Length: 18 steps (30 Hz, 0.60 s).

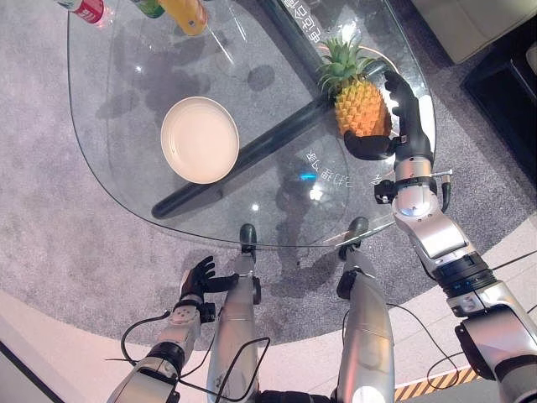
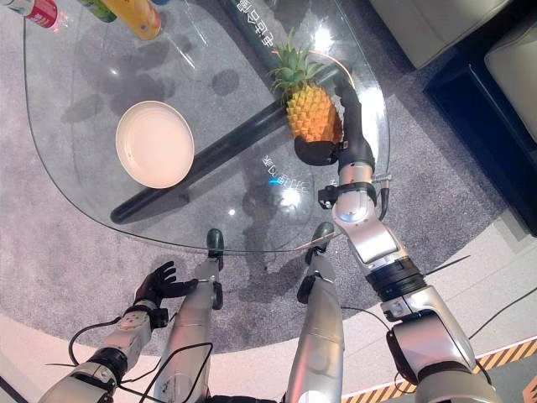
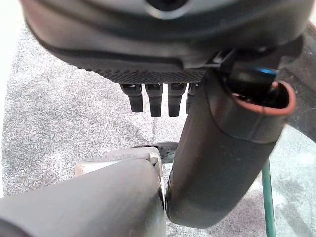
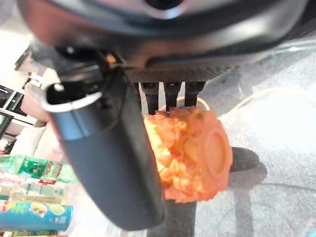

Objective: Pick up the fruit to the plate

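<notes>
Basically got the right robot hand (image 1: 401, 126) open beside the orange plastic pineapple with green leaves (image 1: 359, 99), lying at the glass counter's (image 1: 109, 168) right edge. Needs a firm squeeze, straight lift, then across to the white round plate (image 1: 200, 139). Left robot hand (image 1: 198, 280) hanging relaxed, low.

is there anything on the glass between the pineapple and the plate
Nothing visible: the stretch of glass table between the pineapple, which the right hand is about to grip, and the white plate is bare. The bottles stand at the far edge, off that line.
</notes>
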### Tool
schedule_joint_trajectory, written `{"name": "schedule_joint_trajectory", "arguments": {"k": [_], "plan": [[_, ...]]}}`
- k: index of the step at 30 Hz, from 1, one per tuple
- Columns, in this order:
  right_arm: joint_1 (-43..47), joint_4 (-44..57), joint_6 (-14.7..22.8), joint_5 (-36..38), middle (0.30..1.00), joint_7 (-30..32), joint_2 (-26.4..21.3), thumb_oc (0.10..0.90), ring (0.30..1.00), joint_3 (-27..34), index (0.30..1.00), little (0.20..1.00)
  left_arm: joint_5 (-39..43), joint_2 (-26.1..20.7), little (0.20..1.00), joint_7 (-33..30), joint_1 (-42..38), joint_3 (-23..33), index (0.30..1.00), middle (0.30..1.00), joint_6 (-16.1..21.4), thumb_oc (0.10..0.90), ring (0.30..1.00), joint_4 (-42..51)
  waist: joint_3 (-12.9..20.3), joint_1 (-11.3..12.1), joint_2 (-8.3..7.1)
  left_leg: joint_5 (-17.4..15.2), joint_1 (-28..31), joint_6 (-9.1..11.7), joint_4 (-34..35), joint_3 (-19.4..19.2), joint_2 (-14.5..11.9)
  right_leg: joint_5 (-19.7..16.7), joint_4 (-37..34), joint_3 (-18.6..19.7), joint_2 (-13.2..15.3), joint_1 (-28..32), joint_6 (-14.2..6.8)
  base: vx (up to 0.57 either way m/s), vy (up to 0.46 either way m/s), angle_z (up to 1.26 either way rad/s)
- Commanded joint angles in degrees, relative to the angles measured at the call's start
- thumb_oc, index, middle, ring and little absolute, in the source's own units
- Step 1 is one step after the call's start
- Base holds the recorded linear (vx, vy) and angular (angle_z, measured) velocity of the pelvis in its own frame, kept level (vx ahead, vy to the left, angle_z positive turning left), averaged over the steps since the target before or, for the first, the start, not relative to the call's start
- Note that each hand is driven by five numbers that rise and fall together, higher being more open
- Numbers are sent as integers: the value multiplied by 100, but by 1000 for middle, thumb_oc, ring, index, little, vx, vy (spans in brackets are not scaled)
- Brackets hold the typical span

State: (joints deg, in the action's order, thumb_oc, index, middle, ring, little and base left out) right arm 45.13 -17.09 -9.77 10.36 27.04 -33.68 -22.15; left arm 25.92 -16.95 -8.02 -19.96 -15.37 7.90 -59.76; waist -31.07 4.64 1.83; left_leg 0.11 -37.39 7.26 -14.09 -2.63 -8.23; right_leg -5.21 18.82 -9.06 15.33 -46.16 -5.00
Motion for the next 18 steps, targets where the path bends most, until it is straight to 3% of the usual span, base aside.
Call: {"name": "schedule_joint_trajectory", "arguments": {"k": [1,16,17,18], "plan": [[371,234,75,-31,900,75,-266,800,900,87,900,900,-106,-255,900,-48,349,-250,900,900,0,800,900,-79,128,-79,342,391,-293,50,-27,130,-286,350,437,133,551,57,-552,0,0,0],[541,19,-347,-287,900,-9,-323,800,900,-95,900,900,-114,-277,900,-38,332,-256,900,900,-73,800,900,13,128,-51,358,410,-341,50,-34,142,-286,351,460,140,535,14,-547,0,0,0],[543,11,-413,-336,599,8,-332,449,599,-99,599,549,-106,-278,900,-43,341,-265,900,900,-75,800,900,25,128,-49,359,409,-347,50,-38,144,-289,352,466,143,534,9,-548,0,0,0],[546,-4,-434,-356,599,2,-335,449,599,-101,599,549,-109,-274,900,-47,346,-269,900,900,-67,800,900,25,128,-46,359,409,-349,51,-40,146,-290,351,465,142,535,9,-548,0,0,0]]}}
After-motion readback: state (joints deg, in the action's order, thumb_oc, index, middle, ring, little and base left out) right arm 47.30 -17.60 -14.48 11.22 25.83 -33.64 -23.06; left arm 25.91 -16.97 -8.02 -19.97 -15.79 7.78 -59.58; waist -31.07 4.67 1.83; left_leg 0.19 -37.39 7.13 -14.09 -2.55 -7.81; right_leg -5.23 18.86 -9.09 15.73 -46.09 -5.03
